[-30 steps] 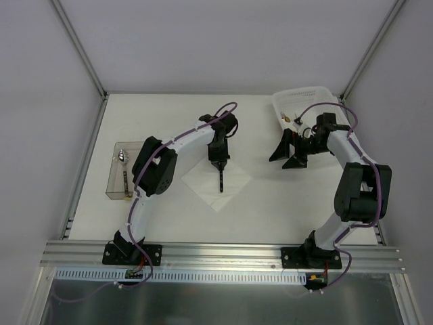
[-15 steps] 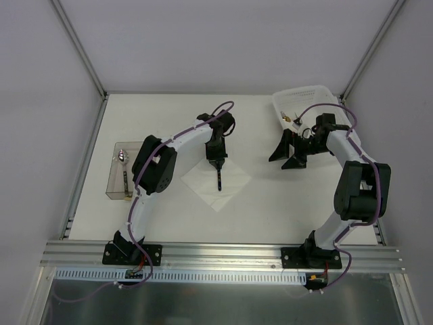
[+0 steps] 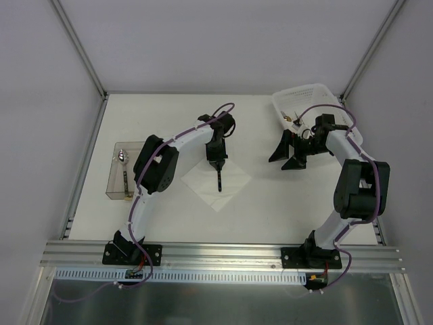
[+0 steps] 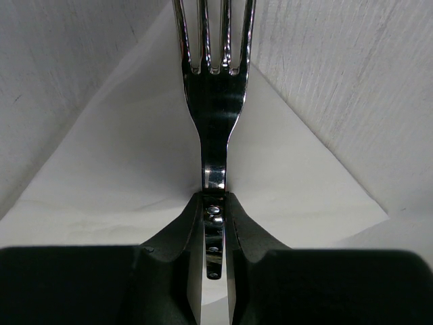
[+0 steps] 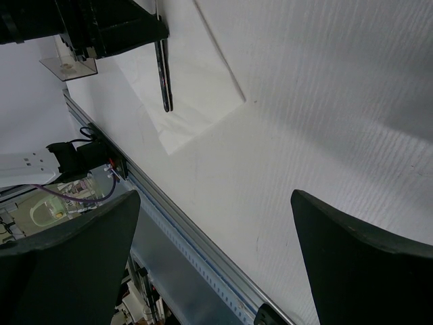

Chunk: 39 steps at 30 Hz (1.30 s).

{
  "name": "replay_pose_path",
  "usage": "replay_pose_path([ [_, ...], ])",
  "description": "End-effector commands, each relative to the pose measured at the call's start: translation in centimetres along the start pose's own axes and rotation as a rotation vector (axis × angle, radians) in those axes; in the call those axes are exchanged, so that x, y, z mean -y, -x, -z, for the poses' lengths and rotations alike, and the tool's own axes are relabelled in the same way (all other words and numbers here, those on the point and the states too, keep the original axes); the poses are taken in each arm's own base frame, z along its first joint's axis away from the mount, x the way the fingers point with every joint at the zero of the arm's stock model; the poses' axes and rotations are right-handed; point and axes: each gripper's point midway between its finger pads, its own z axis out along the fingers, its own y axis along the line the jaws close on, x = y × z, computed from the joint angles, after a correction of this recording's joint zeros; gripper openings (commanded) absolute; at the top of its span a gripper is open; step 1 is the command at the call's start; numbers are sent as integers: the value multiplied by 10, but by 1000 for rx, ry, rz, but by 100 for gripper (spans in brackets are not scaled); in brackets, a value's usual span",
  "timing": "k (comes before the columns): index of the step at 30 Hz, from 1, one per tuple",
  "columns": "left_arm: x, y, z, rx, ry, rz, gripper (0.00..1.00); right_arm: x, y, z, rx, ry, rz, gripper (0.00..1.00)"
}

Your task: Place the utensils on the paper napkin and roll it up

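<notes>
My left gripper (image 3: 218,162) is shut on the handle of a silver fork (image 3: 220,181) and holds it over the white paper napkin (image 3: 203,179) at the table's middle. In the left wrist view the fork (image 4: 215,101) sticks out from between the closed fingers (image 4: 176,237), its tines pointing away over the napkin (image 4: 135,169). A silver spoon (image 3: 124,162) lies in the clear plastic box at the left. My right gripper (image 3: 285,157) is wide open and empty, right of the napkin. Its wrist view shows the fork (image 5: 164,74) and the napkin (image 5: 196,88) at upper left.
The clear plastic box (image 3: 115,186) sits near the table's left edge. A white lattice basket (image 3: 308,98) with small items stands at the back right, just behind my right wrist. The aluminium rail (image 3: 223,254) runs along the near edge.
My left gripper with the fork has shifted slightly left over the napkin. The right gripper has stayed open in about the same place.
</notes>
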Motion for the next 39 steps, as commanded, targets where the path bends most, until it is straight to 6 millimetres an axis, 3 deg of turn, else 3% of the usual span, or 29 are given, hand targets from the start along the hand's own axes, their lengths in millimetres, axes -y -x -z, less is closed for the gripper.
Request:
replay_pose_path([
  [1, 7, 0, 5, -12, -25, 17, 5, 11, -4, 0, -16, -24, -36, 99],
  [6, 7, -1, 7, -10, -28, 16, 20, 9, -5, 0, -16, -15, -34, 99],
  [12, 8, 6, 33, 48, -50, -8, 38, 1, -6, 0, -15, 16, -15, 99],
  [18, 18, 20, 89, 169, -122, -49, 59, -18, -12, -6, -35, 16, 63, 99],
  [21, 22, 25, 129, 247, -170, -80, 66, -32, -14, -10, -47, 5, 130, 99],
  [22, 20, 29, 152, 302, -189, -84, 68, -36, -12, -9, -43, 1, 151, 99],
  [24, 13, 27, 172, 340, -203, -113, 71, -45, -12, -10, -40, -14, 200, 99],
  [26, -14, 25, 195, 378, -203, -98, 74, -49, -9, -11, -34, -39, 240, 99],
  [27, -26, 23, 219, 423, -231, -88, 74, -52, -10, -12, -38, -45, 259, 99],
  [29, -71, 20, 216, 411, -199, -39, 71, -55, -9, -13, -37, -55, 286, 99],
  [30, -87, 16, 234, 456, -202, -31, 71, -56, -11, -15, -43, -61, 293, 99],
  [31, -104, 13, 236, 469, -186, -18, 70, -57, -11, -16, -44, -60, 300, 99],
  [32, -137, 11, 225, 458, -125, 17, 70, -57, -12, -17, -46, -62, 302, 99],
  [35, -192, -2, 222, 470, -61, 89, 68, -60, -15, -22, -58, -58, 314, 99],
  [39, -243, -18, 211, 449, 30, 165, 64, -59, -18, -25, -70, -59, 311, 99],
])
